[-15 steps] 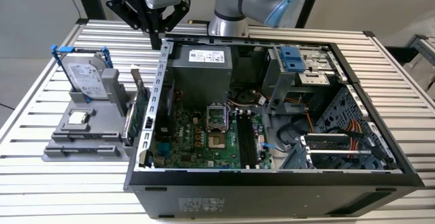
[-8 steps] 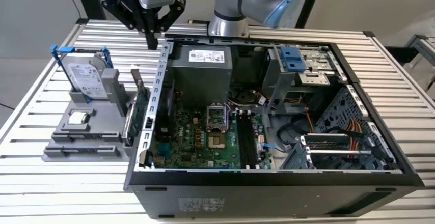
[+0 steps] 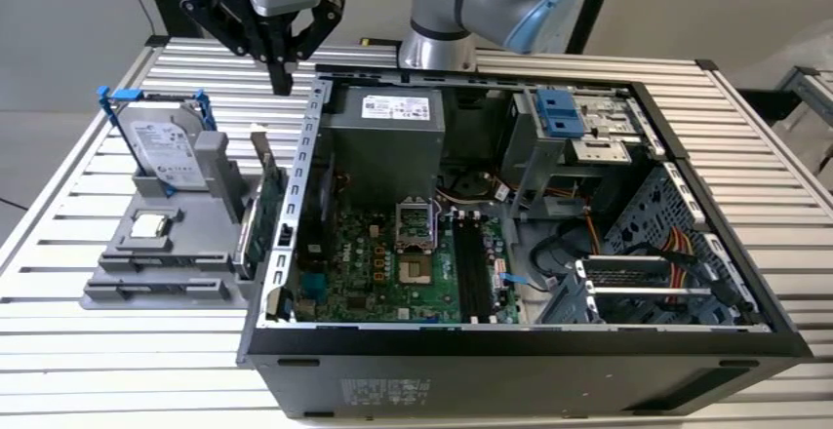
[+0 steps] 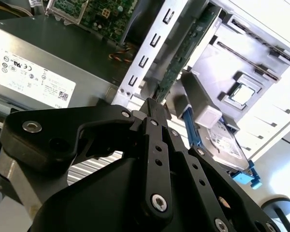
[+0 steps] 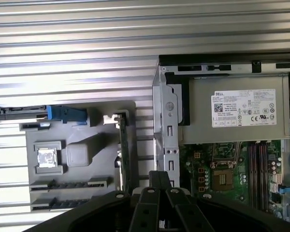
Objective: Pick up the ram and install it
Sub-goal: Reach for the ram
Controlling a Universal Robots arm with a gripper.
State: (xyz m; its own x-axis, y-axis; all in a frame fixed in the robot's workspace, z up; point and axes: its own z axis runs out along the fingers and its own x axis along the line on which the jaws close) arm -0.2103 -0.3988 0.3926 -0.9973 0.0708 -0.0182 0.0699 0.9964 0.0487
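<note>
My gripper [image 3: 281,83] hangs shut above the table, just outside the back corner of the open computer case [image 3: 521,351] on the exterior view's left. Its black fingers meet at a point in both wrist views [image 4: 152,104] [image 5: 159,176], and I see nothing between them. The ram is out of view. The black motherboard slots [image 3: 469,273] [image 5: 259,166] lie inside the case beside the processor socket. Below and in front of the gripper stands the grey holder [image 3: 143,292] [image 5: 77,157].
In the holder stand a silver hard drive in a blue frame [image 3: 163,151] [image 4: 222,142], a processor chip [image 3: 154,222] [image 5: 47,157] and an upright green card [image 3: 267,219] [image 5: 123,150]. A grey power supply [image 3: 384,132] [image 5: 237,116] fills the case's back. The slatted table [image 3: 117,370] surrounds everything.
</note>
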